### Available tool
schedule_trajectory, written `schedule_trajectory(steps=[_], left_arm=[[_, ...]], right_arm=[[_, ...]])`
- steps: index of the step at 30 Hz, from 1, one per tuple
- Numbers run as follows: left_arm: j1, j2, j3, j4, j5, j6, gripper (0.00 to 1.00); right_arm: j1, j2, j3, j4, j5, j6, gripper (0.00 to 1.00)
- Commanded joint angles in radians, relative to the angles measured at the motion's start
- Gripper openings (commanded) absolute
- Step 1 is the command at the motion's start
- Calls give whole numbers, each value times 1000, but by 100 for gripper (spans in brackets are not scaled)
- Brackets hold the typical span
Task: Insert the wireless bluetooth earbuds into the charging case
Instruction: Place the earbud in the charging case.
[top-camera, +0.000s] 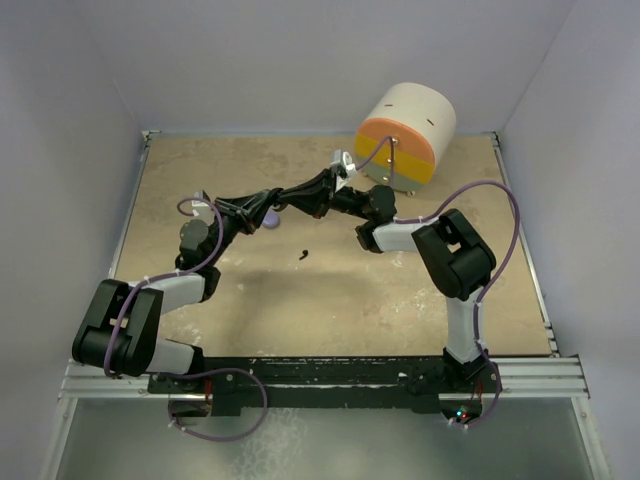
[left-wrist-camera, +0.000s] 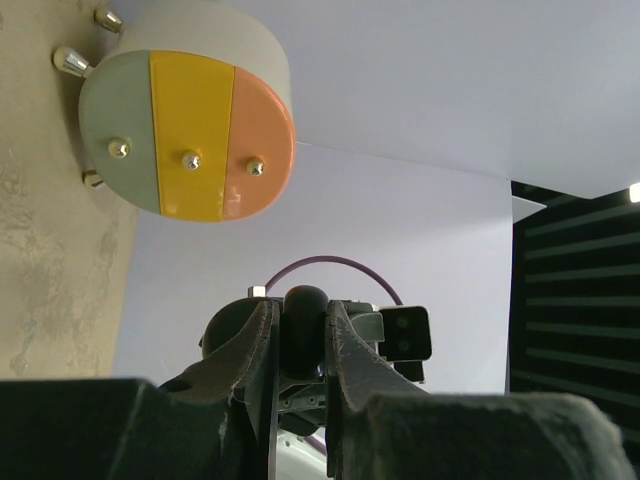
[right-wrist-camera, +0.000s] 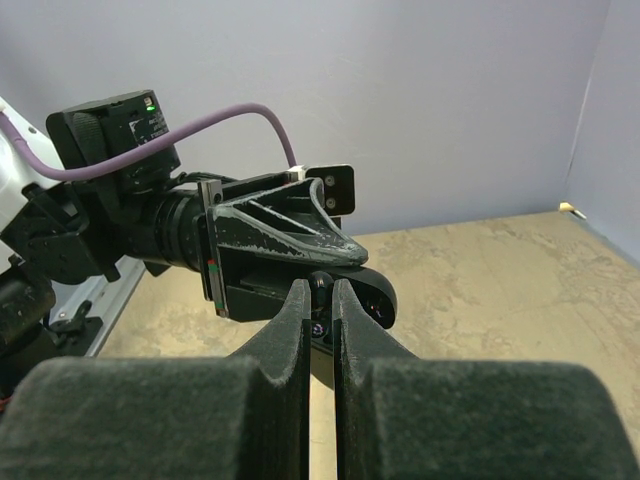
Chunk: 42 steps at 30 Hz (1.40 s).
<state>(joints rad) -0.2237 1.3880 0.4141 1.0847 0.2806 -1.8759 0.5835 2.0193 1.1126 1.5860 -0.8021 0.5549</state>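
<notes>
Soft, even light falls from overhead in the top view, with no hard edges anywhere. The arms throw only faint, smeared shadows onto the table (top-camera: 400, 310), and the frame is sharp throughout.

Over to the left wrist view: the left gripper (left-wrist-camera: 300, 310) reads near-black against the bright wall, its bulk soft along the bottom. The black piece (left-wrist-camera: 305, 300) pinched in it is a silhouette with one dull sheen. Tiny glints sit on the studs of the striped drum (left-wrist-camera: 190, 130), and there's a blown-out spot at the right edge.

In the right wrist view, the right gripper (right-wrist-camera: 320, 290) is dark and blurred up close. The left gripper beyond it is crisp, scuffs and all, and a green lamp (right-wrist-camera: 150, 108) glows.
</notes>
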Motion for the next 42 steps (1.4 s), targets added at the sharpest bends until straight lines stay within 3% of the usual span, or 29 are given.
schedule_trajectory(steps=[1,10,22,29,37,42], left_arm=[[-3,-29,27,109,-13,-33,0],[-3,-29,27,127,-21,-49,0],[-3,-26,15,123,-38,-49,0],[-4,-24,-26,119,-37,-36,0],[-3,21,-93,167,-47,-22,0],[-3,40,-120,152,-58,7,0]], right_arm=[[5,-41,-15,815,9,-20,0],[4,-51,-52,815,46,-30,1],[-1,-58,-100,814,92,-41,33],[-25,-69,-138,815,136,-51,65],[-29,-135,-288,815,194,-110,69],[-28,-234,-452,780,317,-102,80]])
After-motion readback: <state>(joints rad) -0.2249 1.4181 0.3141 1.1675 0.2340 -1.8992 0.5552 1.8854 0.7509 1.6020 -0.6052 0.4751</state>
